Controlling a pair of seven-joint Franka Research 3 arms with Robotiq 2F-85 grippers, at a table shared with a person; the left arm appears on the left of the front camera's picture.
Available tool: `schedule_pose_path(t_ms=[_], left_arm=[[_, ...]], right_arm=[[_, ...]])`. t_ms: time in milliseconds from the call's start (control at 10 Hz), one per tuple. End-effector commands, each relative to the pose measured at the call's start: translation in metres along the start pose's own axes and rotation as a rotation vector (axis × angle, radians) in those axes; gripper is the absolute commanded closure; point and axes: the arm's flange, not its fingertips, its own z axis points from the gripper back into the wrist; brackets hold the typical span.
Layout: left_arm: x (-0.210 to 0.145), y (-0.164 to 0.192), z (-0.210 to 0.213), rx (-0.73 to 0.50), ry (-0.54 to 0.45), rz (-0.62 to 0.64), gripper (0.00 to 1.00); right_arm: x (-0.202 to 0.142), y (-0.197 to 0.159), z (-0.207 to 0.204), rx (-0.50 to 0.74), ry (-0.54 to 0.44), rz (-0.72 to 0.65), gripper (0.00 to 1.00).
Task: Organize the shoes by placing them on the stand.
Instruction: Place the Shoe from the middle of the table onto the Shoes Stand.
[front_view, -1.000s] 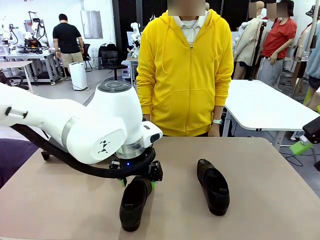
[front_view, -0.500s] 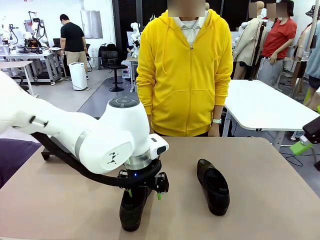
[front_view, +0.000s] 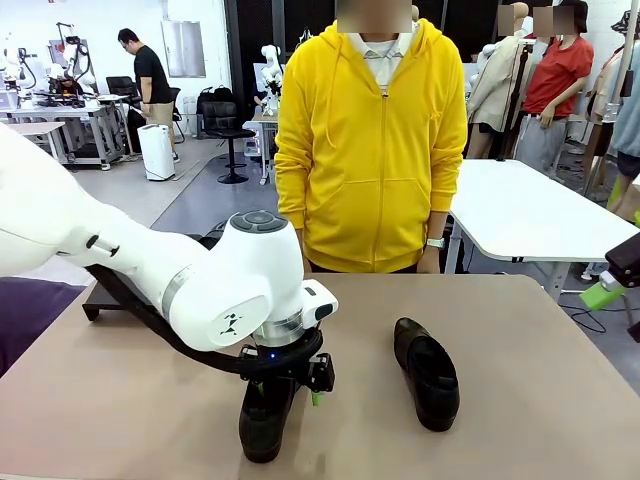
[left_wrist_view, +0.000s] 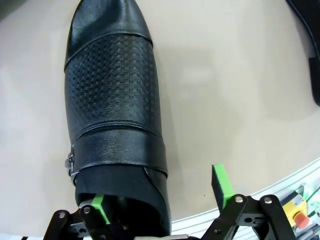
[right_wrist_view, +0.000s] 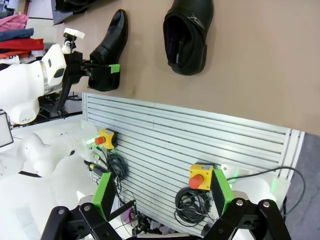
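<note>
Shoe (left_wrist_view: 115, 100) looked textured, stiff-walled; your left end effector (left_wrist_view: 159, 192) stood spread astride its heel collar, so pinch there. Right end effector (right_wrist_view: 162, 191) hung spread, empty.

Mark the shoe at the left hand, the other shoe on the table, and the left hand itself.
shoe at the left hand (left_wrist_view: 115, 100): left wrist view, textured upper.
other shoe (front_view: 431, 378): front view, its upper.
left hand (left_wrist_view: 159, 190): left wrist view, midway between fingertips.

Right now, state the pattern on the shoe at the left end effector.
The shoe is black with a fine embossed grid; clearest in the left wrist view.
</note>
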Motion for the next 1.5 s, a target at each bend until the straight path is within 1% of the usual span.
schedule_pose_path(t_ms=[0,600,900,1100,1200,1400], left_arm=[[0.005,-0.008,-0.001,0.032,-0.005,0.025,1.0],[0.003,-0.007,0.001,0.03,-0.015,0.022,1.0],[0.004,-0.004,0.012,0.037,-0.053,0.037,1.0],[0.004,0.005,0.036,0.015,-0.099,0.064,1.0],[0.002,0.012,0.061,0.017,-0.137,0.063,1.0],[-0.013,0.037,0.132,-0.025,-0.171,0.026,1.0]], right_arm=[[0.001,-0.002,0.005,0.002,0.006,0.025,0.0],[0.001,-0.002,0.005,0.002,0.006,0.025,0.0],[0.001,-0.002,0.005,0.002,0.006,0.025,0.0],[0.001,-0.002,0.005,0.002,0.006,0.025,0.0],[0.001,-0.002,0.005,0.002,0.006,0.025,0.0],[0.001,-0.002,0.005,0.002,0.006,0.025,0.0]])
